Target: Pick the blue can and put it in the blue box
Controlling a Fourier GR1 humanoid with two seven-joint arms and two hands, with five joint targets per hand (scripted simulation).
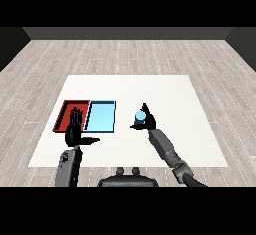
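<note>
A light blue can (140,116) stands upright right of the trays, over the white table (165,94). My right hand (148,122) is curled round it, thumb across its near side and fingers behind it. The light blue tray (101,116) lies left of the can with a gap between them. My left hand (76,129) is held up open, fingers straight and thumb out to the right, in front of the red tray.
The red tray (69,113) lies side by side with the blue tray, on its left; my left hand hides part of its front edge and floor. Both trays hold nothing. Wooden floor surrounds the table.
</note>
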